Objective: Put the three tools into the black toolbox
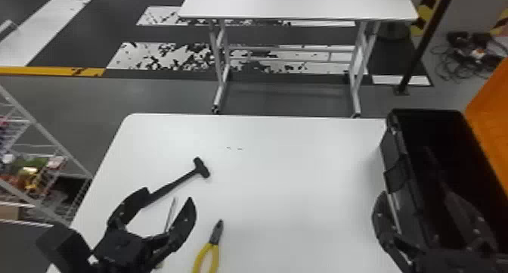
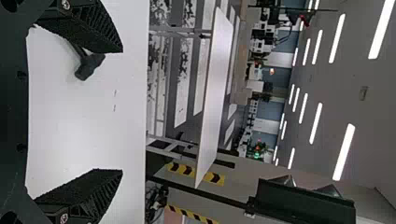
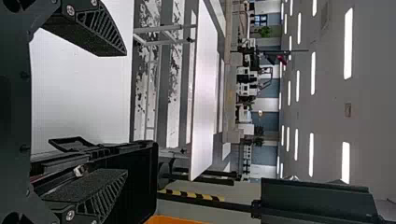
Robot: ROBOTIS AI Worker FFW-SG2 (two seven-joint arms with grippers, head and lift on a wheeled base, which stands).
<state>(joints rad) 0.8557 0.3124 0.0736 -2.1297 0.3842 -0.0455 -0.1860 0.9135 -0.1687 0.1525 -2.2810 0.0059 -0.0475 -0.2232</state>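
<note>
Presently logging left gripper (image 2: pixel 122 111) and right gripper (image 3: pixel 125 113) as spread and empty, hammer (image 1: pixel 201 168) and pliers (image 1: pixel 216 236) on table (image 1: pixel 283 158); might bump pliers by lowering left gripper off-line.

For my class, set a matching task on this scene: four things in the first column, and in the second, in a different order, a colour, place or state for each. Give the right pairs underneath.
Things
1. Hammer
2. Pliers
3. Toolbox
4. Left hand

Descriptions
A. Standing open, on the robot's right
B. Over the left part of the white table, fingers apart
C. Yellow handles, lying on the table
D. Dark all over, lying on the table

Right pairs: 1-D, 2-C, 3-A, 4-B
</note>
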